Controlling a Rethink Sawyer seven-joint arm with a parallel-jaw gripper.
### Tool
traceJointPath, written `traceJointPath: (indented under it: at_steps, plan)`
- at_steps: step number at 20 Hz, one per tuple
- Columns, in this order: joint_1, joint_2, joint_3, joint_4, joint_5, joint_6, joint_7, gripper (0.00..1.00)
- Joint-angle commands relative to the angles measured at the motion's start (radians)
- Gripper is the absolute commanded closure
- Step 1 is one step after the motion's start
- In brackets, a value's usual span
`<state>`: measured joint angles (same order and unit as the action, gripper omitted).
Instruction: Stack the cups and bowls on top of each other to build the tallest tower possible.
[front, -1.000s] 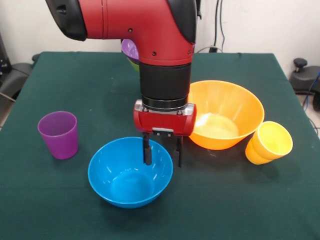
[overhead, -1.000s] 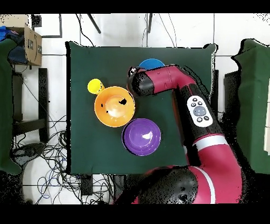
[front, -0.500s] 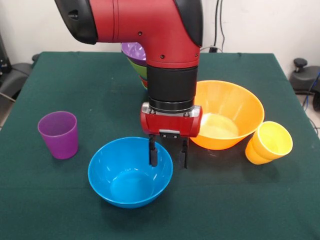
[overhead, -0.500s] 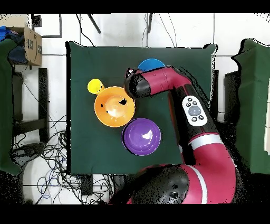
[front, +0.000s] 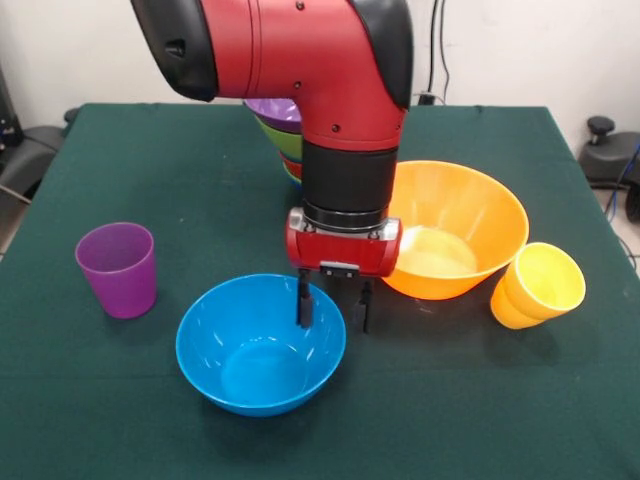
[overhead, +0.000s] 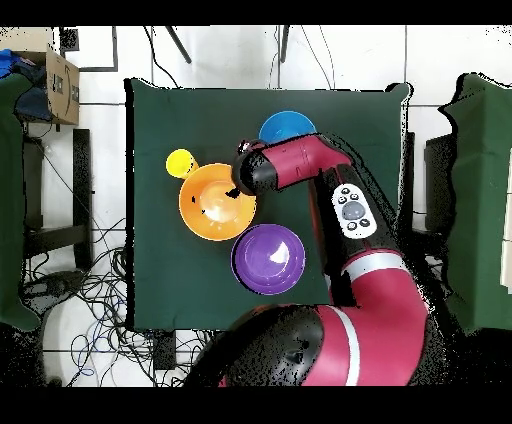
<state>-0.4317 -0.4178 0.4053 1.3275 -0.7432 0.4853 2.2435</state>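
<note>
Front view showed the gripper (front: 334, 307) low over the glossy plastic large blue bowl (front: 261, 344), its jaws apart and straddling the bowl's right rim, one finger inside and one outside. The step in hand looked like grasping that bowl; next the jaws would need to close on the rim before lifting. The large orange plastic bowl (front: 455, 228) sat just behind, the stepped yellow plastic cup (front: 538, 285) beside it, the translucent purple cup (front: 118, 268) well apart. The leaning tower of nested bowls (front: 282, 135) stood behind the arm. A dark green cloth covered the table (front: 120, 160); cables (overhead: 90, 290) trailed over the tiled floor.
</note>
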Motion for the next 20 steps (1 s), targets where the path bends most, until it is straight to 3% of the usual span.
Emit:
traceJointPath:
  at_steps: [1,6,7,20]
  plan:
    - [0.046,0.069,-0.093,0.012,-0.066,-0.015,0.015,0.0]
    - [0.067,0.078,-0.126,0.003,-0.061,-0.024,0.014,0.0]
    - [0.069,0.079,-0.133,0.005,-0.052,-0.034,0.008,1.0]
    - [0.054,0.059,-0.117,0.008,-0.019,-0.036,-0.026,1.0]
